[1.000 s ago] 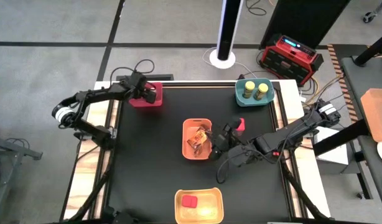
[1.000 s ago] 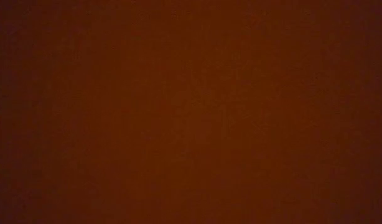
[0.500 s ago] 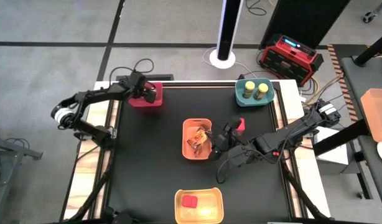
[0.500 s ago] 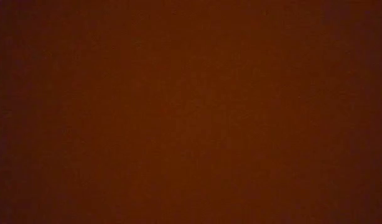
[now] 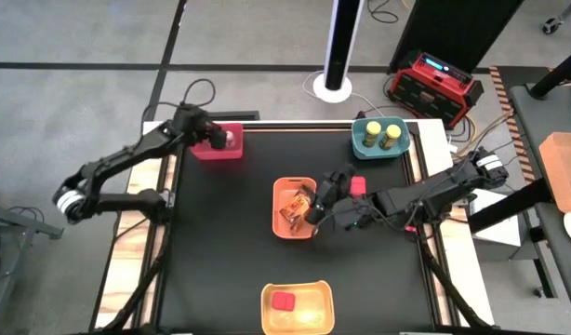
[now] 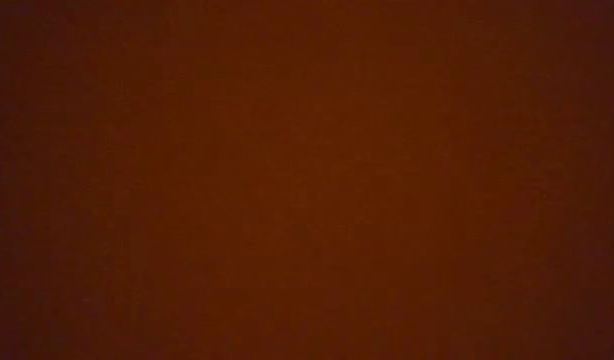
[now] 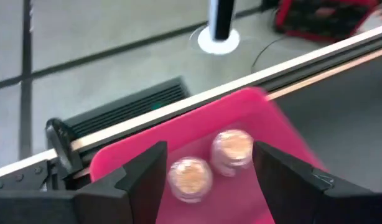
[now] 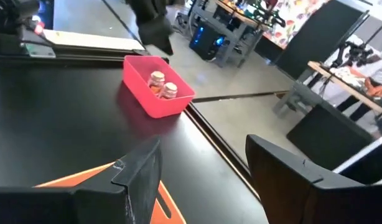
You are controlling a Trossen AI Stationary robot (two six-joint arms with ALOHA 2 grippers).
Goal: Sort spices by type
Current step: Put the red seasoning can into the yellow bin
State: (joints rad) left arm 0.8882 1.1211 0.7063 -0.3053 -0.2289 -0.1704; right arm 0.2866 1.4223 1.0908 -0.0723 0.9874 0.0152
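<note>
We see the black bench point(image 5: 220, 251) from above with both dark arms reaching over it. The right arm stretches in low from the right edge, nearly flat across the surface, and its right hand point(image 5: 315, 207) sits at the right rim of the orange bin point(image 5: 278, 221) in the middle; in the wrist view its fingers stand apart with nothing between them. The left arm runs from the left side up to the far left corner, elbow bent, and its left hand point(image 5: 204, 133) hangs just beside the red bin point(image 5: 216, 152); its fingers point(image 7: 144, 174) are spread wide and empty above that bin.

The teal bin point(image 5: 378, 149) at the far right holds the two yellow-lidded jars point(image 5: 381, 135) side by side. The yellow bin point(image 5: 313, 312) at the near edge holds one red cube box point(image 5: 284, 301). The other red cube box point(image 5: 358, 184) lies on the bench beside the right arm, just right of the orange bin. The flat printed packets point(image 5: 295, 205) lie inside the orange bin. The two tiny tan-lidded jars point(image 7: 209, 163) stand together in the red bin, nearly touching.

The low view shows only a uniform dark red field.
</note>
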